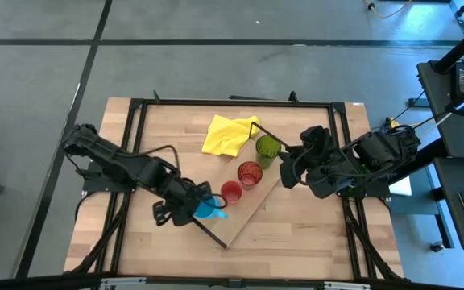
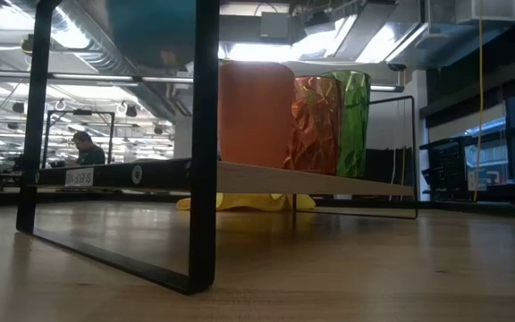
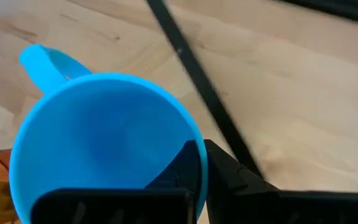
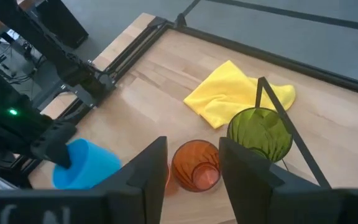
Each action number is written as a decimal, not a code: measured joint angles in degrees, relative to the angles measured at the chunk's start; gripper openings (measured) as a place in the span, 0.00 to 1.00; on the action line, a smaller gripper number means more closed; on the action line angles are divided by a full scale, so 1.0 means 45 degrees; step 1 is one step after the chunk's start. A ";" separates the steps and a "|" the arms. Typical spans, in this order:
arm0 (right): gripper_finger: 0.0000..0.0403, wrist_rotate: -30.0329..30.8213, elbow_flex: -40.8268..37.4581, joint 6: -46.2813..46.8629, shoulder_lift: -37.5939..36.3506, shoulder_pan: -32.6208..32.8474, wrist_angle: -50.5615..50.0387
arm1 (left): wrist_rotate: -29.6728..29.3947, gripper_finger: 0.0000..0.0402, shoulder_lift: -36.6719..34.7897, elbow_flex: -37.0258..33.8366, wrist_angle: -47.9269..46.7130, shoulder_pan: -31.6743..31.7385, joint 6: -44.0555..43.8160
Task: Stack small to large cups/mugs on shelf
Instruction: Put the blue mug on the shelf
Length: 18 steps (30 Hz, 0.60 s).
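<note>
Three cups already stand in a row on the shelf (image 1: 252, 211), the green tumbler (image 1: 267, 148), the dark red glass (image 1: 250, 173) and the smaller red cup (image 1: 231, 192), while the left claw (image 1: 203, 205) pinches the rim of the blue mug (image 1: 208, 209) at the shelf's near end, apparently the last to place, and the right claw (image 1: 289, 167) waits spread beside the tumbler.

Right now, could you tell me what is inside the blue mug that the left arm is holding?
The blue mug looks empty: the left wrist view shows bare blue walls. One finger of the left gripper reaches inside over the rim and hides part of the wall there.
</note>
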 joint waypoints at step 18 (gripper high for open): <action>0.36 -0.0352 -0.0005 -0.0058 0.0000 0.0004 0.0000 | 0.1706 0.01 0.1348 0.0073 0.1280 -0.0127 -0.0332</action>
